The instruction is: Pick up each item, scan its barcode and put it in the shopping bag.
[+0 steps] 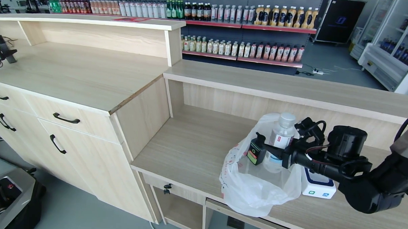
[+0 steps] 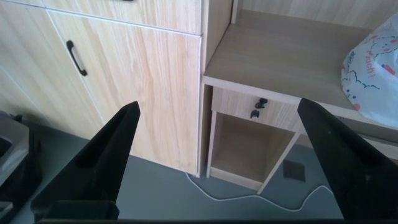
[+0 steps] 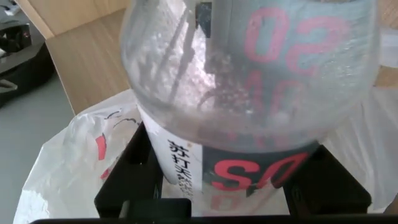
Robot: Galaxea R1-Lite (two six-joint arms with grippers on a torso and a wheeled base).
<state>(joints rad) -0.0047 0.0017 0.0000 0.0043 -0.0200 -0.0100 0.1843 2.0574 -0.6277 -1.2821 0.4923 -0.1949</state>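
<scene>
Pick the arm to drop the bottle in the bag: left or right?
Right. The right gripper is shut on the bottle at the bag's open mouth. The left gripper hangs open and empty beside the cabinet.

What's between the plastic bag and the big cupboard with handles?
Just bare wooden counter between the bag and the cupboard, in the head view.

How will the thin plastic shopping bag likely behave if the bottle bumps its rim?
Probably floppy: the shopping bag is thin, translucent film, slumped and wrinkled on the counter, so its rim would likely fold in. It looks nearly empty, so it might slide while the right claw holds the bottle at its mouth.
</scene>
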